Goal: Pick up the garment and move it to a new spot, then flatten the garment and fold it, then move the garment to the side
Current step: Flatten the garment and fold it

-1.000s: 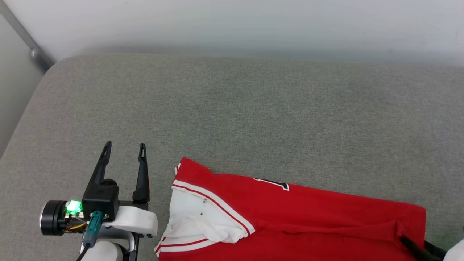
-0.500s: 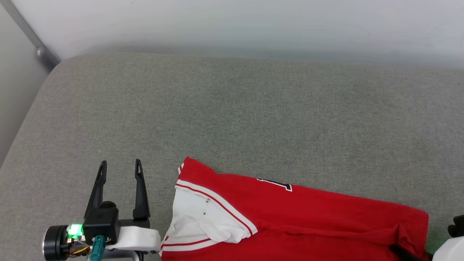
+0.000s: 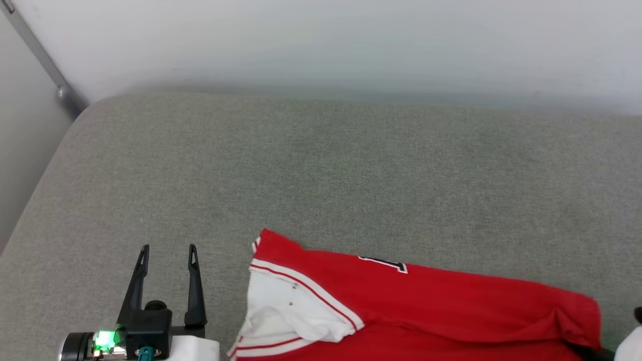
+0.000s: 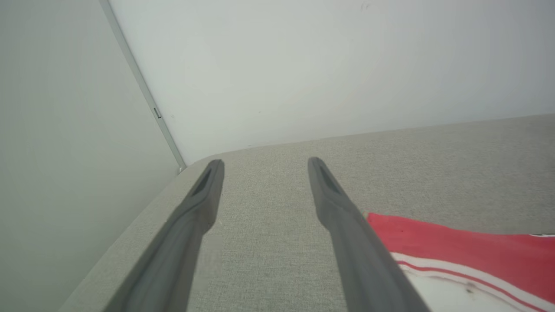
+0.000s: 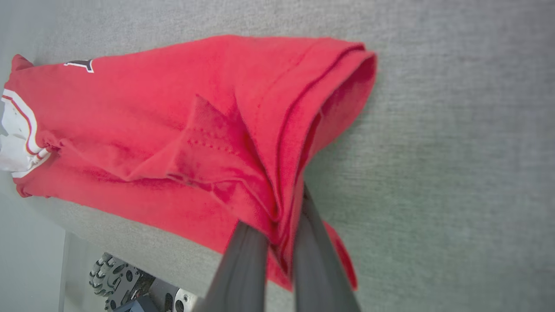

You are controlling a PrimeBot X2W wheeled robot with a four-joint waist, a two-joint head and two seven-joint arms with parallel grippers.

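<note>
Right pincer (image 5: 277, 212) being clamped on garment (image 5: 173, 108) edge fold, lower centre of wrist frame. Left pincer (image 3: 169, 248) being held wide, lower left of head frame, near garment, not touching.

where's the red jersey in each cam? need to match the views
Head view: garment at bottom centre to bottom right, cut by the edge.
Left wrist view: garment in the bottom right corner, beside the open left hand.
Right wrist view: garment from left to centre, its edge pinched in the right hand.
Shared landmark: the white collar.
</note>
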